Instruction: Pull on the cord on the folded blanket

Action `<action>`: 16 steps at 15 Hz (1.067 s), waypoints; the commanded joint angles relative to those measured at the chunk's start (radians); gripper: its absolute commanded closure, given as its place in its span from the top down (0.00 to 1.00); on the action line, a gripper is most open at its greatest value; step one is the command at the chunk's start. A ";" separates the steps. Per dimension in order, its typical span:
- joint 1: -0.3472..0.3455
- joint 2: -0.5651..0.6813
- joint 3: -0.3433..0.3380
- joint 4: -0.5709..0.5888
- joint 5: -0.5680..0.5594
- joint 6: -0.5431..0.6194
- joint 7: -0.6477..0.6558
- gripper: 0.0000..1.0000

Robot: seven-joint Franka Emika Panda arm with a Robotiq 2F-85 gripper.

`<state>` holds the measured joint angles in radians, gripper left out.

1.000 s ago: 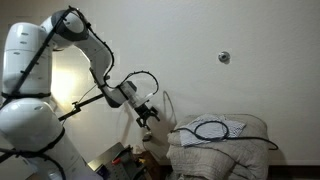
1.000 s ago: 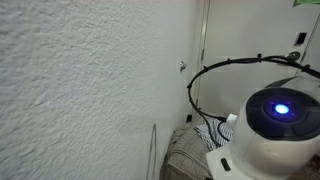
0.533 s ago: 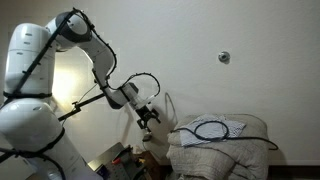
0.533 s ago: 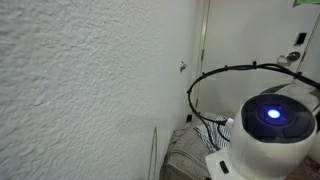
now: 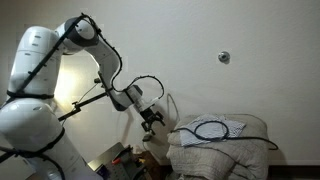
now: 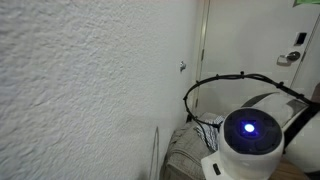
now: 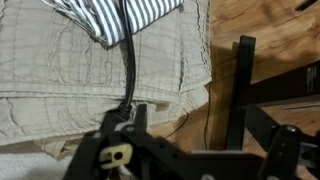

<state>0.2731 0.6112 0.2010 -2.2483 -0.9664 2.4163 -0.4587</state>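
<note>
**Arm and pincer.** In an exterior view the arm (image 5: 95, 55) is seen at the left of the frame, bent downward toward the centre. The pincer (image 5: 152, 119) is held in the air at mid-frame, to the left of the folded blanket (image 5: 222, 148) and apart from it. Its fingers are spread and nothing is held between them.

**Blanket and cord.** The folded blanket is at the lower right of that frame — a bulky, pale, wrinkled pile. The cord (image 5: 212, 128) is laid on its top face as a flat oval loop, over a paler patch (image 5: 228, 125). One thin end is seen running toward the right edge of the pile.

**Wrist view.** The left and centre are filled by the blanket's quilted surface. A striped patch (image 7: 140, 15) is seen at the top. The cord runs from this patch straight down the frame to the pincer's body at the bottom centre. Contact there cannot be told. A wooden floor (image 7: 270, 30) is shown at the right, with a dark upright frame (image 7: 243, 90) on it.

**Surroundings.** In an exterior view a rough white wall (image 6: 80, 80) fills the left half. A rounded joint with a blue light (image 6: 250, 128) is seen at the lower right, and a black cable (image 6: 215, 79) arcs above it — the arm's own cable. A small round fitting (image 5: 224, 57) is fixed to the wall at the upper right.
</note>
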 commanded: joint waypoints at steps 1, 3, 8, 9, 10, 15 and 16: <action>0.009 0.067 -0.029 0.086 -0.066 -0.030 0.055 1.00; -0.003 0.100 -0.036 0.122 -0.092 -0.014 0.058 1.00; -0.030 0.201 -0.026 0.224 -0.063 -0.023 0.019 1.00; -0.034 0.218 -0.022 0.240 -0.054 -0.025 0.014 1.00; -0.034 0.235 -0.022 0.256 -0.055 -0.027 0.009 1.00; -0.029 0.265 -0.012 0.298 -0.042 -0.040 0.020 0.82; -0.025 0.261 -0.011 0.298 -0.043 -0.045 0.022 0.69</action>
<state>0.2519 0.8732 0.1710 -1.9734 -1.0287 2.4087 -0.4289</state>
